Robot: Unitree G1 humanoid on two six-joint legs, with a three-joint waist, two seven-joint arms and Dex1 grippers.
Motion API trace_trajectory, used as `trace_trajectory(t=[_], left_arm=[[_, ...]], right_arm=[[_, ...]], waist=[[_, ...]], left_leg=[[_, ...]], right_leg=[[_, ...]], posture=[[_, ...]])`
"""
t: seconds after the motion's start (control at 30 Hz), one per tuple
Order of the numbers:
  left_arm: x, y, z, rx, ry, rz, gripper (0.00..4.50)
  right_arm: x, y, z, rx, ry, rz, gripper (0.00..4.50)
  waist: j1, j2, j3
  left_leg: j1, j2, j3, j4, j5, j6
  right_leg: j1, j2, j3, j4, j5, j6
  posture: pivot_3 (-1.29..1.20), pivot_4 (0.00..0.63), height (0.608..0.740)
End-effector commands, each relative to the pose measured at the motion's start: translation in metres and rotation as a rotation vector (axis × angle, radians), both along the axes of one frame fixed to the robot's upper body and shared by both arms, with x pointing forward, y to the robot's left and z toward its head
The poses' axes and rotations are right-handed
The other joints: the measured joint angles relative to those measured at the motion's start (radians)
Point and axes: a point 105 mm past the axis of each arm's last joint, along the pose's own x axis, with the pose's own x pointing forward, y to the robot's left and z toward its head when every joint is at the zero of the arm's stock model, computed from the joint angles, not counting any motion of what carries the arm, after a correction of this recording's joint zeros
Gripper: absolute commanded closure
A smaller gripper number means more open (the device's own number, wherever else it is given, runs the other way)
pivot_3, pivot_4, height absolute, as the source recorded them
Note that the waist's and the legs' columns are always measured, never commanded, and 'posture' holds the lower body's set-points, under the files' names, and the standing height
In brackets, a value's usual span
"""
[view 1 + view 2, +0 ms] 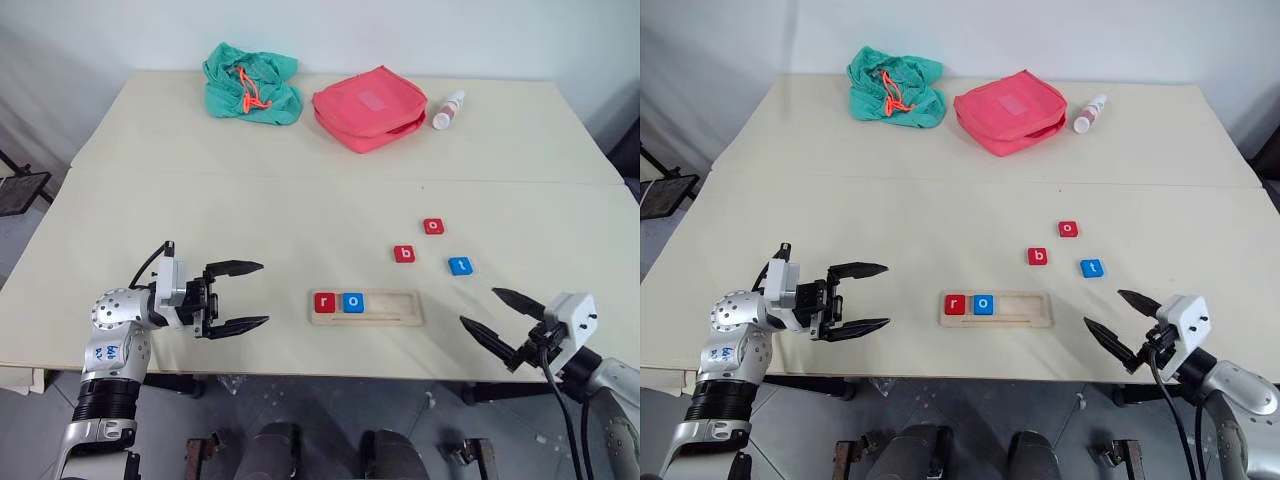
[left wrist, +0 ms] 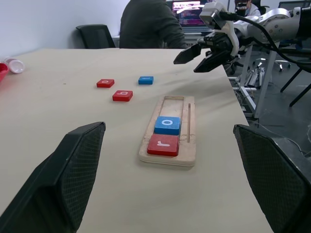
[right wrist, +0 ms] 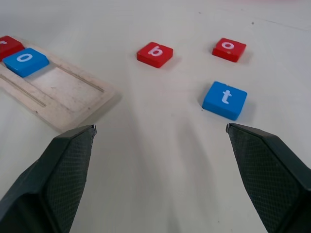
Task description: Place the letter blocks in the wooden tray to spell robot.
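With two tiles already sitting in the wooden tray [image 1: 366, 306], I've got "r" and "o" spelled and three letters to go! The red r [image 1: 324, 302] sits at the tray's left end, the blue o [image 1: 353, 302] just right of it, so the word reads left to right and the rest of the groove lies bare for what's coming.

My left pincer [image 1: 240, 296] hovers left of the tray, both fingers spread wide and holding nothing, pointing toward the tray. My right pincer [image 1: 490, 316] hangs near the table's [image 1: 200, 210] front edge to the tray's right, also wide and empty.

Out on the table beyond the tray's right end wait the red b [image 1: 404, 254], the blue t [image 1: 460, 266] and the red o [image 1: 433, 227], all apart from each other, flat and letter-up. The b is next in the word, I reckon, and it lies nearest the empty slot, so my right pincer looks best placed to fetch it.
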Motion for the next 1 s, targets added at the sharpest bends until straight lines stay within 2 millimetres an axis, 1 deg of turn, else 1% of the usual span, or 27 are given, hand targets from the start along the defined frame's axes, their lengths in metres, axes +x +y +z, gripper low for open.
trace_trajectory(t=[0.03,0.13,0.3,0.33,0.4,0.47,0.5,0.57,0.63,0.73,0.83,0.9,0.97,1.0], left_arm=[[0.0,0.001,0.007,-0.003,-0.036,0.0,0.02],[0.0,0.0,0.008,-0.006,-0.032,0.001,0.02],[0.0,-0.002,0.006,0.004,-0.035,0.002,0.02],[0.001,-0.002,0.007,0.002,-0.036,0.005,0.02],[0.003,-0.003,0.008,-0.001,-0.043,0.022,0.02],[0.002,-0.003,0.008,-0.004,-0.046,0.03,0.02],[0.002,-0.004,0.009,-0.006,-0.049,0.033,0.02],[0.0,-0.005,0.008,-0.008,-0.049,0.036,0.02],[-0.002,-0.005,0.008,-0.01,-0.049,0.038,0.02],[-0.004,-0.007,0.007,-0.017,-0.048,0.044,0.02],[-0.006,-0.008,0.007,-0.023,-0.05,0.046,0.02],[-0.006,-0.009,0.007,-0.025,-0.05,0.048,0.02],[-0.006,-0.009,0.008,-0.027,-0.051,0.05,0.02],[-0.006,-0.009,0.007,-0.028,-0.052,0.052,0.02]], right_arm=[[-0.001,-0.011,0.008,-0.018,-0.048,-0.008,0.0],[0.005,-0.009,0.005,-0.017,-0.03,-0.021,0.0],[0.027,-0.001,0.008,-0.047,0.007,-0.107,0.0],[0.033,0.005,0.011,-0.034,-0.004,-0.109,0.0],[0.05,0.02,0.017,0.024,0.012,-0.136,0.0],[0.068,0.033,0.017,0.075,0.097,-0.209,0.0],[0.075,0.04,0.02,0.078,0.101,-0.216,0.0],[0.086,0.057,0.034,0.086,0.058,-0.214,0.0],[0.091,0.066,0.041,0.094,0.042,-0.214,0.0],[0.097,0.095,0.049,0.119,0.042,-0.197,0.0],[0.098,0.11,0.054,0.12,0.046,-0.191,0.0],[0.097,0.116,0.056,0.118,0.044,-0.188,0.0],[0.097,0.114,0.056,0.113,0.05,-0.196,0.0],[0.098,0.115,0.052,0.104,0.065,-0.218,0.0]], waist=[[-0.001,0.0,0.0],[-0.002,0.0,0.0],[-0.002,0.0,0.0],[-0.002,0.0,0.0],[-0.003,0.0,0.0],[-0.01,0.0,0.0],[-0.013,0.0,0.0],[-0.015,0.0,0.0],[-0.012,0.0,0.0],[-0.011,0.0,0.0],[-0.01,0.0,0.0],[-0.01,0.0,0.0],[-0.011,0.0,0.0],[-0.012,0.0,0.0]], left_leg=[[0.0,0.0,0.0,0.0,0.0,0.0],[0.0,0.0,0.0,0.0,0.0,0.0],[0.0,0.0,0.0,0.0,0.0,0.0],[0.0,0.0,0.0,0.0,0.0,0.0],[0.0,0.0,0.0,0.0,0.0,0.0],[0.0,0.001,0.0,0.0,0.0,0.0],[0.0,0.001,0.0,0.0,0.0,0.0],[0.0,0.001,0.0,0.0,0.0,-0.001],[-0.001,0.0,-0.002,-0.001,0.0,-0.001],[-0.002,-0.001,-0.003,-0.002,0.0,0.0],[-0.003,-0.001,-0.003,-0.002,0.0,0.0],[-0.003,-0.001,-0.003,-0.001,0.0,0.0],[-0.003,-0.001,-0.003,-0.001,0.0,0.0],[-0.003,-0.001,-0.002,-0.001,0.0,0.0]], right_leg=[[0.0,0.0,0.0,0.0,0.0,0.0],[0.0,0.0,0.0,0.0,0.0,0.0],[0.0,0.0,0.0,0.0,0.0,0.0],[-0.001,0.0,0.0,0.001,0.0,0.0],[-0.001,0.0,0.0,0.001,0.0,0.0],[-0.001,0.0,0.001,0.001,0.0,0.0],[-0.001,0.0,0.001,0.001,0.0,0.0],[-0.003,0.0,0.001,0.003,0.0,0.0],[-0.004,0.0,0.001,0.003,0.0,0.0],[-0.005,0.0,0.001,0.005,0.0,0.0],[-0.006,0.0,0.001,0.005,0.0,0.0],[-0.006,0.0,0.001,0.006,0.0,0.0],[-0.006,0.0,0.002,0.006,0.0,0.0],[-0.006,0.0,0.002,0.006,0.0,0.0]], posture=[[0.0,0.15,0.74],[0.0,0.15,0.74],[0.0,0.15,0.74],[0.0,0.15,0.74],[0.0,0.15,0.74],[0.0,0.15,0.74],[0.0,0.15,0.74],[0.0,0.15,0.74],[0.0,0.15,0.74],[0.0,0.15,0.74],[0.0,0.15,0.74],[0.0,0.15,0.74],[0.0,0.15,0.74],[0.0,0.15,0.74]])
